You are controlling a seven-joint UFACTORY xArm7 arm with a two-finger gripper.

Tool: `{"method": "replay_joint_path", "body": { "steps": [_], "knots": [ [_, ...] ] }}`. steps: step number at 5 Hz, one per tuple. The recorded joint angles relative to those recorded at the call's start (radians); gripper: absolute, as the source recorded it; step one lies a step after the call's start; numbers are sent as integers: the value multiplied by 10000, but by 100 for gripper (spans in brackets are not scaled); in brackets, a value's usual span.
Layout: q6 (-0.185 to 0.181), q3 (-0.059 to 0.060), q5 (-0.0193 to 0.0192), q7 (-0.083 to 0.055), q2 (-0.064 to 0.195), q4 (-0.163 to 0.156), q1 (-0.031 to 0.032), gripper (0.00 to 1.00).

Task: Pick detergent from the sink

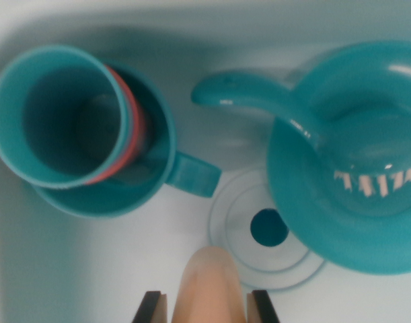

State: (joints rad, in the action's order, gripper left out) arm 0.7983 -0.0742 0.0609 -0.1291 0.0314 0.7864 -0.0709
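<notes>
**Inspector:** Wrist view, the only one supplied. State the claw.

**Assistant:** The claw (208, 306) sits at the bottom edge. Two dark fingertips (151, 307) show, one on either side of a pale peach, round-topped object. I take that object to be the detergent (208, 286), likely the cap end of a bottle. The jaws stand partly open, at the object's width, and flank it closely. Whether they press it firmly cannot be told; contact looks likely on both sides.

**Inspector:** And where does it lie?

**Assistant:** Inside the sink (91, 269), white-walled, just beside the drain (268, 227) on the wrist view's left. It points up toward the camera, which suits a straight grasp from above.

**Inspector:** Other contents?

**Assistant:** A teal cup (54, 114) with a red band, tilted and nested in a teal mug (124, 168) whose handle points toward the drain. On the wrist view's right, a teal bowl holding a teal ladle with its handle (245, 97) reaching left; the bowl's base overlaps the drain's ring.

**Inspector:** Clearance?

**Assistant:** The detergent stands apart from both, between mug handle and bowl. In my judgement a vertical lift should pass clear, provided the hold is sound. The rounded, smooth top could slip if gripped too near its end.

**Inspector:** Progress?

**Assistant:** Grasp stage, by my reading; lifting not yet evident.
</notes>
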Motion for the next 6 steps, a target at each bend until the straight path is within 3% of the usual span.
{"method": "replay_joint_path", "body": {
  "steps": [3, 4, 5, 6],
  "knots": [
    [500, 1, -19, 29, -113, 388, 0, 100],
    [500, 1, -19, 29, -113, 388, 0, 100],
    [816, 1, -32, 47, -185, 632, 0, 100],
    [816, 1, -32, 47, -185, 632, 0, 100]
  ]
}}
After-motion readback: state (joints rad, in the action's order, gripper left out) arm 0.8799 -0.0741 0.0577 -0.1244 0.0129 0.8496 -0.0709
